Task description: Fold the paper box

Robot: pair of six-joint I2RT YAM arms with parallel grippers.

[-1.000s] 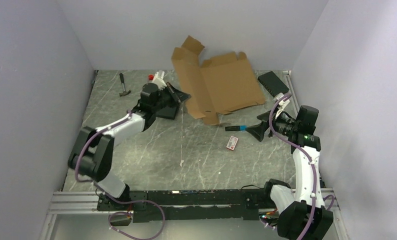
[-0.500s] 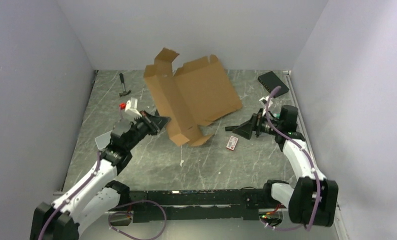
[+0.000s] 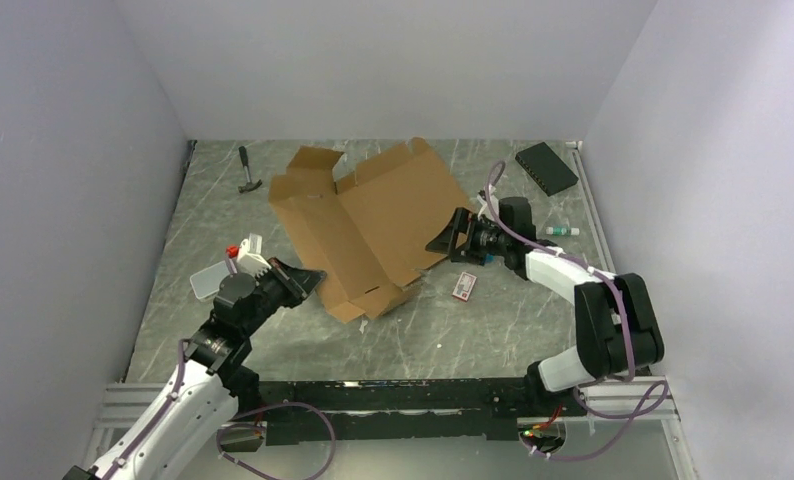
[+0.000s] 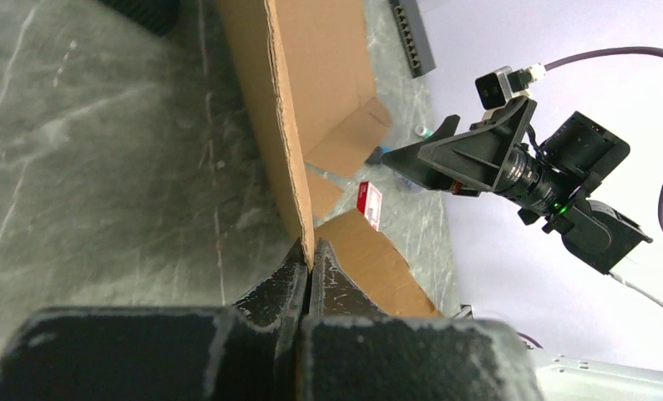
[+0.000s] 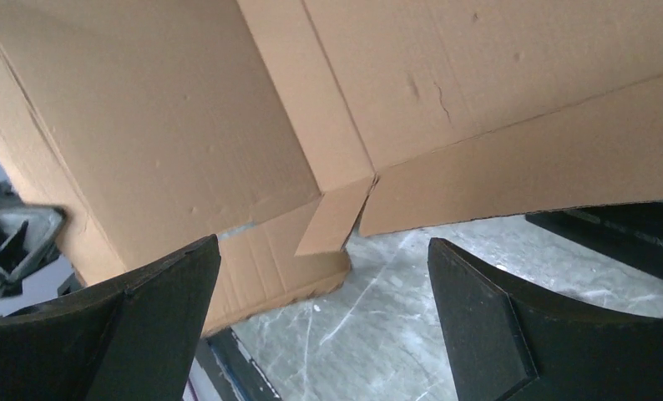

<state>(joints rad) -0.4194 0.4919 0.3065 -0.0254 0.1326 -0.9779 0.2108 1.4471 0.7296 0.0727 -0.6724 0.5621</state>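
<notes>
- Top view: the paper box [image 3: 368, 225] is held unfolded over mid-table [image 3: 273, 340]. Its left side panel is lifted off the surface and its far flaps are curled up.
- The left gripper [image 3: 313, 277] is clamped on the box's near-left edge. The right gripper [image 3: 445, 236] is spread wide at the box's right edge and grasps nothing.
- Other items: a hammer [image 3: 247, 172] far left, a flat black box [image 3: 547, 167] far right, and a small red packet [image 3: 464, 286] just beside the near-right corner of the cardboard.
- Left wrist view: the fingers pinch a thin cardboard edge tightly, and the panel rises steeply from them.
- Right wrist view: the jaws are apart and empty. Brown panels fill the frame, and a small tab [image 5: 336, 221] hangs where two creases meet, with bare table below it.
- Judgement: the step looks like drawing the box toward the near side and lowering it onto the table.
- To do it well, the left gripper should keep its hold until the base panel lies flat. The lowering should not bend the panel.
- Mind the loose tab and the packet beside the corner.
</notes>
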